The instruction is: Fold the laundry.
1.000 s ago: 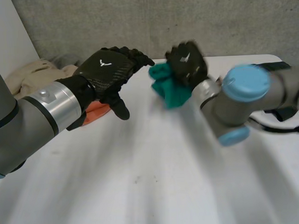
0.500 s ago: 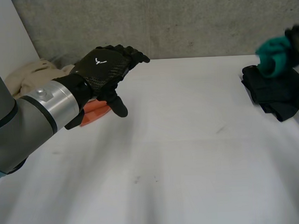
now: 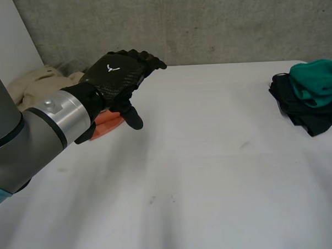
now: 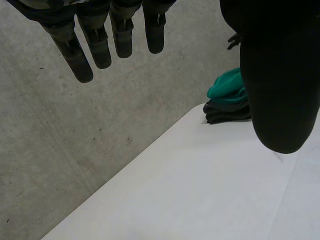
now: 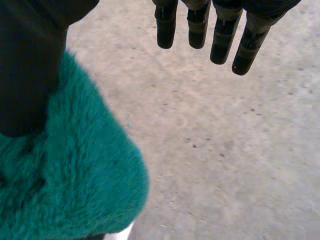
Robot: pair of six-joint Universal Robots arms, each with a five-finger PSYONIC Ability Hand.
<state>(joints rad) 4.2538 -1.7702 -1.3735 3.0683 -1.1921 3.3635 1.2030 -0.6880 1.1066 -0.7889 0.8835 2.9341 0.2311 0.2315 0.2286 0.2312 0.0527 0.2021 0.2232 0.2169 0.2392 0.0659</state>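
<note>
Left hand (image 3: 117,77) raised over the white table (image 3: 201,172), back upward, at the end of a grey forearm (image 3: 39,130) reaching in from the near left. Fingers (image 4: 100,45) straight and a little spread, aimed toward the grey concrete wall (image 3: 205,23); thumb hanging downward, apart from them. Nothing grasped, palm empty. Just beneath the wrist and thumb, partly hidden, a crumpled orange cloth (image 3: 105,126) on the tabletop; behind that, at the far left edge, a heap of beige fabric (image 3: 34,83). Well apart from this hand, across the table, near the right edge: a folded pile of dark garments (image 3: 303,113) with a bunched teal fleece piece (image 3: 317,80) resting on top of it. Same pile and teal piece seen from the left wrist between fingertips and thumb, far off by the wall.

Right hand (image 5: 220,35) loose as well: fingers straight and parted, thumb held wide to the side, nothing pinched or clasped. Teal fleece close beside and below the thumb; touching or not, impossible to tell. Beyond the fingertips, plain grey concrete.
</note>
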